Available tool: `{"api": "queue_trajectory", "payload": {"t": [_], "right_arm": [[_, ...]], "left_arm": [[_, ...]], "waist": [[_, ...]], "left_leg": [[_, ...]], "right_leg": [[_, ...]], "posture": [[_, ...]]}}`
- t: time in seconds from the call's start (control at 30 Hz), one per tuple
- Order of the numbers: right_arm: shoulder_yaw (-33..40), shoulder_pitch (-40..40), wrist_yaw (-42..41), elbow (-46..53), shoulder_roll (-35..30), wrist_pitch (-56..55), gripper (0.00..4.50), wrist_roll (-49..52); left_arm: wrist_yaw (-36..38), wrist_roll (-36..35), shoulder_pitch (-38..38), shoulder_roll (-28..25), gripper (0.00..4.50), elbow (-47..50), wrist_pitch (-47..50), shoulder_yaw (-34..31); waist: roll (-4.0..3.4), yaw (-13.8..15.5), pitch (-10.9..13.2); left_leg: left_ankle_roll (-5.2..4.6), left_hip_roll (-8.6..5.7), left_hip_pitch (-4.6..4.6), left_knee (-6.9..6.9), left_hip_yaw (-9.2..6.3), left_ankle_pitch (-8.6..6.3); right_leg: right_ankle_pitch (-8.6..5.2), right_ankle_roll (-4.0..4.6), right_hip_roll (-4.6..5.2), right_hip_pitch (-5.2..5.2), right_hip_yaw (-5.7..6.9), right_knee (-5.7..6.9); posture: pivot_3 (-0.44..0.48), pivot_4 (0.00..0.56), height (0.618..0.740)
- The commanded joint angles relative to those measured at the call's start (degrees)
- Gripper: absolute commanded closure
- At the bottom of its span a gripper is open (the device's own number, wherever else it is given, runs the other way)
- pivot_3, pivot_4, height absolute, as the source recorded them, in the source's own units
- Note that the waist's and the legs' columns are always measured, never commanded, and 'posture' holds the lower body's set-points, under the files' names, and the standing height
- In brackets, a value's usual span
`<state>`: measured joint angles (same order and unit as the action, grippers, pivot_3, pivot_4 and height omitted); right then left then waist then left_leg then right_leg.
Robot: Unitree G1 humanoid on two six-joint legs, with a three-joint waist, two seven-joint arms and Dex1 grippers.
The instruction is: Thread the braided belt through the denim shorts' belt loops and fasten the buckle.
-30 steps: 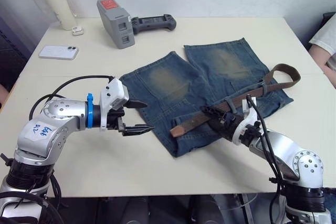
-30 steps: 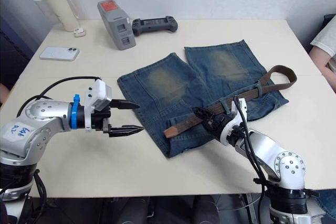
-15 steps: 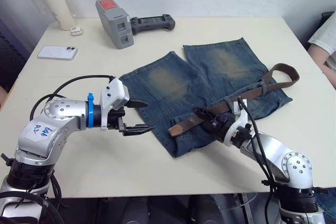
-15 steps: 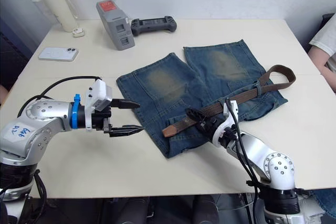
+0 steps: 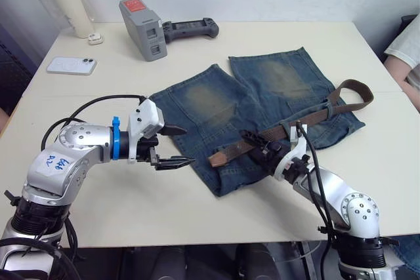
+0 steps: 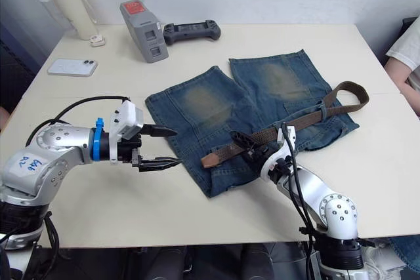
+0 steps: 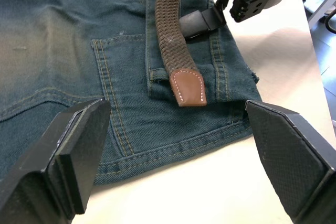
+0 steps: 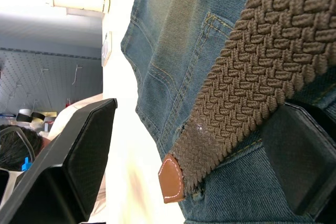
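Across the denim shorts (image 5: 262, 106) waistband, the braided belt (image 5: 289, 130) runs lengthwise; our right gripper (image 5: 257, 147) straddles it, fingers spread. Left gripper (image 5: 176, 145) gapes empty, farther off.

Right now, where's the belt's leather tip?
In the left eye view, the leather tip of the braided belt lies on the denim shorts near the waistband's left end, between the open left gripper and right gripper.
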<state>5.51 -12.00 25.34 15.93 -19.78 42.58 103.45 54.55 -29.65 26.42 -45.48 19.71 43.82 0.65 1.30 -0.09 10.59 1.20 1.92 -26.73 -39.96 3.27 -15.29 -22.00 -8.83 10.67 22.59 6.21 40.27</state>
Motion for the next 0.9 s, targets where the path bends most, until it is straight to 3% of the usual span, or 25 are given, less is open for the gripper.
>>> {"api": "queue_trajectory", "payload": {"t": [0.03,0.27,0.6,0.9], "right_arm": [[0.4,-0.5,-0.1,1.2,-0.3,0.0,0.91,0.1],[0.5,0.5,-1.4,-0.4,0.3,0.1,4.43,-2.9],[7.3,-0.2,-0.7,3.5,0.4,-4.7,4.48,1.5],[13.1,0.9,-0.5,5.5,-5.3,-5.4,4.48,9.4]], "left_arm": [[0.0,0.3,1.7,0.0,0.0,0.6,-1.2,0.1],[0.3,0.7,2.0,-0.1,0.0,-0.3,-1.8,0.4],[1.2,1.9,2.4,-0.2,0.0,-1.9,-3.4,1.4],[2.2,2.7,3.5,0.5,0.0,-3.2,-4.5,3.0]], "waist": [[0.0,0.0,0.0],[0.0,0.0,0.0],[0.0,0.0,0.0],[-0.01,0.1,0.0]], "left_leg": [[0.0,0.0,0.0,0.0,0.0,0.0],[0.0,0.0,-0.01,0.0,0.0,0.0],[0.0,-0.01,-0.03,-0.02,0.0,0.0],[0.0,0.0,-0.04,-0.02,-0.01,0.0]], "right_leg": [[0.0,0.0,0.0,0.0,0.0,0.0],[0.0,0.0,0.0,0.01,0.0,-0.01],[0.0,0.0,0.01,0.01,0.0,-0.01],[0.0,0.0,0.0,0.01,0.01,-0.02]], "posture": [[0.0,0.15,0.664],[0.0,0.15,0.664],[0.0,0.15,0.664],[0.0,0.15,0.664]]}}
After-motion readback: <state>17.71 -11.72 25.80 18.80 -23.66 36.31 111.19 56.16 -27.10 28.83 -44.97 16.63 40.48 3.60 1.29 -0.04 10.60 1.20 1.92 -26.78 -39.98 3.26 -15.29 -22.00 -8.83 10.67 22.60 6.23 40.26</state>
